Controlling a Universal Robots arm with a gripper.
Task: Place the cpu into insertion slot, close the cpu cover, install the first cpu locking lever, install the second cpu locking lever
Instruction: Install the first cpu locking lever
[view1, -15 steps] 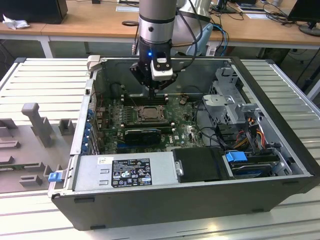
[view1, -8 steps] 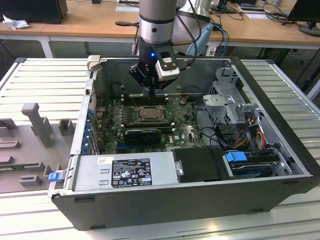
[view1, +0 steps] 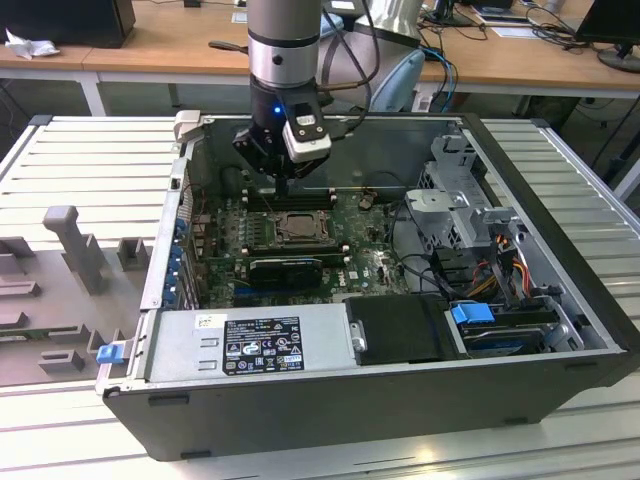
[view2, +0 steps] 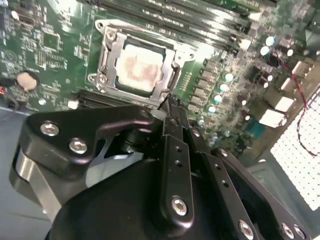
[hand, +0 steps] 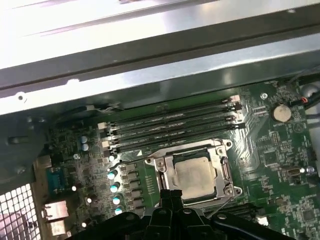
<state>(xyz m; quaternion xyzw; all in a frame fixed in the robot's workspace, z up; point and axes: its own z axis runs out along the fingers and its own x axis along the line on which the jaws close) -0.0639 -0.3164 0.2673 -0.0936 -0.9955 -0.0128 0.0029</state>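
Hand (view1: 283, 188) closed and empty, I hover it over the motherboard (view1: 375, 265) just beside the insertion slot (view1: 265, 232) in the exterior view | second wrist view: fingers (view2: 175, 145) pressed together near a corner of the cpu cover (view2: 106, 52), cpu (view2: 141, 67) seated inside | first wrist view: cpu cover (hand: 223, 170) down over cpu (hand: 192, 172)

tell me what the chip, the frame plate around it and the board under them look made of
The chip seems to have a metal top: pale, dull silver-beige sheen with a smudged patch in the middle. The frame plate looks like thin bare steel or similar, bright and reflective along its edges. The board is probably rigid laminate with a glossy green coat, dotted with small soldered parts.
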